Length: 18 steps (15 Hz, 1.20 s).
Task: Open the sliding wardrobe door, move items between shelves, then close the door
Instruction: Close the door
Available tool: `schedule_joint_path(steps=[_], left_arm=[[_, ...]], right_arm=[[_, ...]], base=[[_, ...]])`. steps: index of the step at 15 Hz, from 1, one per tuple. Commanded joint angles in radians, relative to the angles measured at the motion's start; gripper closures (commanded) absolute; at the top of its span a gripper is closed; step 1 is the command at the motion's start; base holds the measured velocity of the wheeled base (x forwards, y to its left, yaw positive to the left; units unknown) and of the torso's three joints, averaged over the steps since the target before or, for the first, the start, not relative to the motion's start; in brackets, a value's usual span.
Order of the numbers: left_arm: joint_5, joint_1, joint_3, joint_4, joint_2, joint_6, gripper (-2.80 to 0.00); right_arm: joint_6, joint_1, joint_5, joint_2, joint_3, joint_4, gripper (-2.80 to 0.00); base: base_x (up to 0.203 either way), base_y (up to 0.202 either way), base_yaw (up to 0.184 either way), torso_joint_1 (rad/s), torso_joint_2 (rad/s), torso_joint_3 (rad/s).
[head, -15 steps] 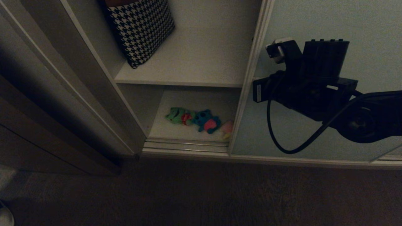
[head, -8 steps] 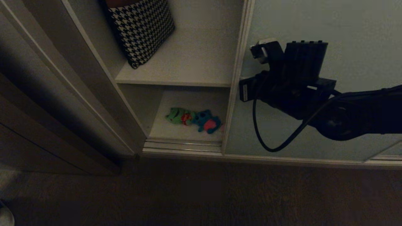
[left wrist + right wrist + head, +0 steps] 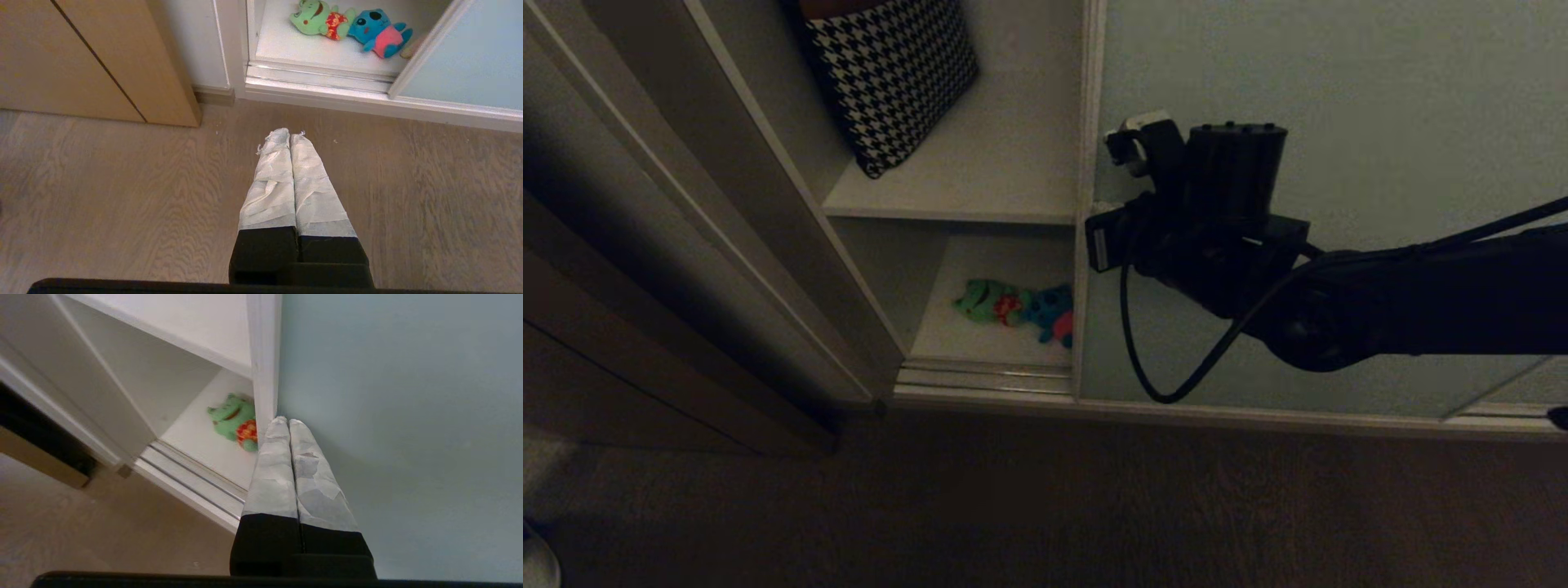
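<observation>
- Two plush toys visible: fuzzy green toy [image 3: 316, 20], blue toy [image 3: 380, 30], on smooth white shelf [image 3: 286, 45].
- Right gripper [image 3: 284, 421] tape-wrapped fingers clenched, tips against matte grey-green sliding door [image 3: 400, 416].
- Left gripper [image 3: 284, 132] clenched, empty, above wood-grain floor [image 3: 122, 183].

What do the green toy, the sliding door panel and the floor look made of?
Green toy: soft plush fabric, stitched face. Sliding door panel: smooth matte grey-green, possibly frosted glass or laminate; pale, likely metal edge. Floor: wood-grain boards, maybe laminate.

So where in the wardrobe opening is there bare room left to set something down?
Upper shelf: bare board between the houndstooth cushion and the sliding door edge. Lower shelf: a bare strip in front of the green plush and blue plush; bare behind too, crowded against the door edge.
</observation>
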Motion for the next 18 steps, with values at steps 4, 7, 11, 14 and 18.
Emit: schedule_joint_path(steps=[4,7,11,14,18], left_arm=[[0.0,0.0,0.0,0.0,0.001,-0.001,0.0],[0.0,0.0,0.0,0.0,0.001,-0.001,0.0],[0.0,0.0,0.0,0.0,0.001,0.001,0.0],[0.0,0.0,0.0,0.0,0.001,-0.001,0.0],[0.0,0.0,0.0,0.0,0.001,0.001,0.0]], right_arm=[[0.005,0.098,0.0,0.066,-0.062,-0.002,0.0],[0.005,0.152,-0.008,-0.017,0.008,-0.038,0.0],[0.004,0.237,-0.01,-0.176,0.195,-0.112,0.0],[0.003,0.253,-0.044,-0.301,0.306,-0.154,0.0],[0.0,0.18,-0.132,-0.428,0.39,-0.162,0.0]], base=[[0.0,0.0,0.0,0.0,0.0,0.0],[0.0,0.0,0.0,0.0,0.0,0.0],[0.0,0.0,0.0,0.0,0.0,0.0],[0.0,0.0,0.0,0.0,0.0,0.0],[0.0,0.0,0.0,0.0,0.0,0.0]])
